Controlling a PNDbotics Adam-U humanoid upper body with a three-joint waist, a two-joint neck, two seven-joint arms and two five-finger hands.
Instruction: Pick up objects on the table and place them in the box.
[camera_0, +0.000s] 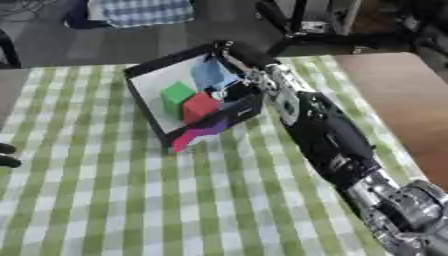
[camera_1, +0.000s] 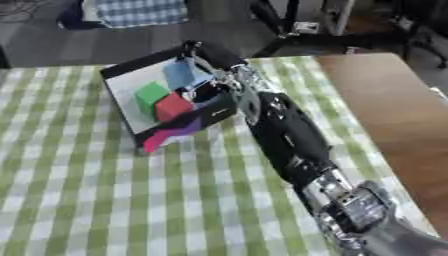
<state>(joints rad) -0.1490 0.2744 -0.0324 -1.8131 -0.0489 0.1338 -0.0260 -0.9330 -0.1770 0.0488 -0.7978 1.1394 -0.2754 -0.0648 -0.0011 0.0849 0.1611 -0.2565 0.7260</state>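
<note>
My right hand (camera_0: 234, 90) sits inside box (camera_0: 149, 72), grip unreadable; pink block (camera_0: 199, 135) lies at 7 o'clock outside.

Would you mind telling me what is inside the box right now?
Inside the box sit a green block, a red block and a light blue piece. The right robot hand reaches in, covering the right corner; whether it holds anything cannot be seen.

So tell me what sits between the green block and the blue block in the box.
Nothing sits between them: the left eye view shows only bare white box floor between the green block and the blue block. The red block sits beside the green one.
</note>
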